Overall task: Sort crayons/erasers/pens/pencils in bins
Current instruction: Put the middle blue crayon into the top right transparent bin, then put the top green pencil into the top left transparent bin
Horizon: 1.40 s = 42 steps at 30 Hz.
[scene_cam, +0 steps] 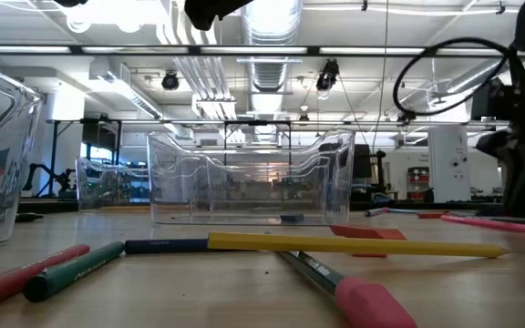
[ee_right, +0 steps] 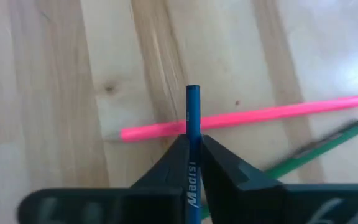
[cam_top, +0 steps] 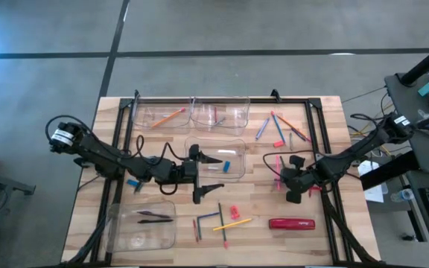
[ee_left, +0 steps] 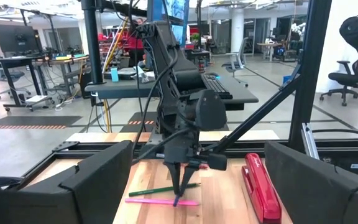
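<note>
The right gripper (ee_right: 192, 163) is clenched on a blue pencil (ee_right: 192, 118), which is pinched upright between the two dark fingers (ee_right: 166, 168) with its end standing clear beyond the tips. Directly beneath it, a pink pencil (ee_right: 241, 118) lies across the bare wood, and a green pencil (ee_right: 328, 144) lies just beside that one at a slant. In the left wrist view the same grip is seen from across the table: the fingertips are down at the board, right over the pink and green sticks.

For the step in hand, a straight lift is judged best, so that the blue pencil is drawn up without the pink one being dragged or rolled. The grip sits near one end, so some swing of the free length should be expected; a slow carry is advised toward the bin (cam_top: 159, 115) at the far edge in which an orange pencil (cam_top: 168, 117) already lies.

The left gripper (cam_top: 208, 177) is held released, hovering at the central bin (cam_top: 233, 141). Near the front edge, a red stapler-like oblong (cam_top: 291, 222) and loose sticks remain unsorted on the table (cam_top: 326, 134).
</note>
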Motion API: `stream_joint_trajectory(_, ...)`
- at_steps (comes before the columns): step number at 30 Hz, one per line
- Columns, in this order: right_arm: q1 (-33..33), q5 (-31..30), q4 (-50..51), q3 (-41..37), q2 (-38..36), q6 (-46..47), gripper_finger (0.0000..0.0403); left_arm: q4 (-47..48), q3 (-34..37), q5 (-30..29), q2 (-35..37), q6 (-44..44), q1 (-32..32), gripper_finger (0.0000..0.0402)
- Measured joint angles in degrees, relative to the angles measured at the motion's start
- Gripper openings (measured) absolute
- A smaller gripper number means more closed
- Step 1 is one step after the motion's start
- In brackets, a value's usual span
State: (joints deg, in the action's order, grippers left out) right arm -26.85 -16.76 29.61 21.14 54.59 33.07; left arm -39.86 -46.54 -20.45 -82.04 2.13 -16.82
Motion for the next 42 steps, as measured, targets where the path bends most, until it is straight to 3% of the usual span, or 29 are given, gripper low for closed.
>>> stream_joint_trajectory(8, 0.00, -5.27, 5.00, 8.68, -0.02, -3.49, 0.0015, 0.00, 0.00, 0.01, 0.00, 0.02, 0.00, 0.0348)
stream_joint_trajectory(13, 1.60, -19.31, 0.94, 15.30, -0.02, -15.61, 0.0014, -0.04, 0.00, 0.02, 0.00, 0.02, 0.00, 0.0348)
stream_joint_trajectory(17, 8.88, -19.25, -8.39, 18.45, -0.02, -29.07, 0.0013, -0.11, -0.08, 0.00, 0.00, -0.04, 0.00, 0.0348)
stream_joint_trajectory(20, 18.03, -12.17, -15.19, 18.87, 0.28, -37.28, 0.0013, -0.26, -0.17, 0.00, 0.00, -0.13, 0.00, 0.0348)
stream_joint_trajectory(24, 33.99, 4.43, -24.54, 18.87, 2.55, -43.24, 0.0013, -1.71, -0.26, 0.02, 0.00, -0.19, 0.00, 0.0348)
stream_joint_trajectory(29, 51.65, 29.34, -40.05, 19.55, 10.08, -41.73, 0.0013, -1.75, -0.26, 0.02, 0.00, -0.20, 0.00, 0.0348)
stream_joint_trajectory(31, 55.79, 35.30, -45.15, 20.85, 14.21, -39.77, 0.0013, -1.75, -0.30, 0.02, 0.00, -0.20, 0.00, 0.0348)
stream_joint_trajectory(37, 61.10, 37.68, -46.99, 28.12, 26.52, -38.89, 0.0010, -1.69, -0.19, 0.02, -0.02, -0.01, 0.33, 0.0348)
stream_joint_trajectory(42, 62.99, 38.16, -39.70, 35.21, 33.48, -39.72, 0.0011, -1.62, -0.04, 0.02, -0.02, 0.00, 0.33, 0.0348)
